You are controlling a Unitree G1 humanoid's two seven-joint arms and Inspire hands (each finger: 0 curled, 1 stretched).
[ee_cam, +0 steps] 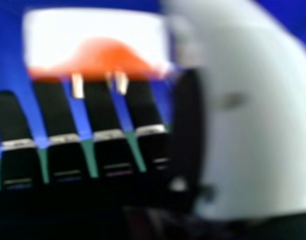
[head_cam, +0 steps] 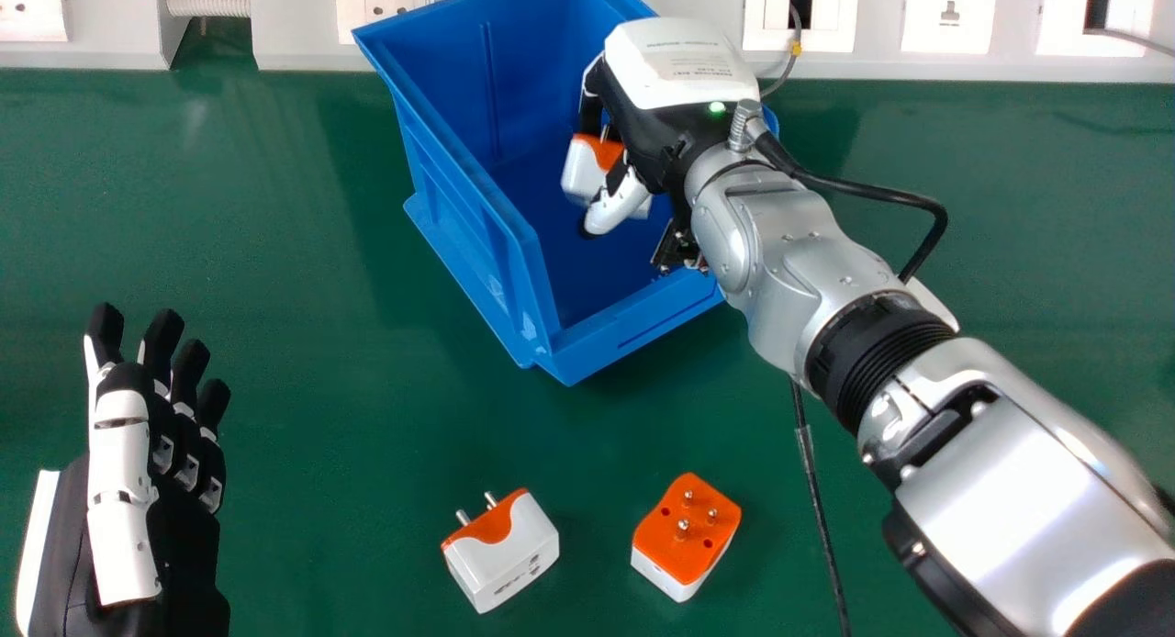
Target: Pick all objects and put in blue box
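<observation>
Over the blue box (head_cam: 500, 242) in the head view, my right hand (head_cam: 652, 132) has its fingers and thumb around a white-and-orange plug adapter (head_cam: 587, 171), partly hidden by the thumb. In the right hand view the adapter (ee_cam: 95, 45) lies against the fingertips of my right hand (ee_cam: 108, 150), its metal pins towards the palm. Two more adapters rest on the green table: one on its side (head_cam: 503, 553) with pins pointing away, another (head_cam: 687, 531) with its orange pin face up. My left hand (head_cam: 124, 490) is at the lower left, fingers relaxed.
The green table (head_cam: 275, 279) surrounds the box. A white panel with sockets (head_cam: 950, 13) runs along the back edge, close behind the box. A black cable (head_cam: 817, 499) lies on the table under the right forearm and runs to the front edge.
</observation>
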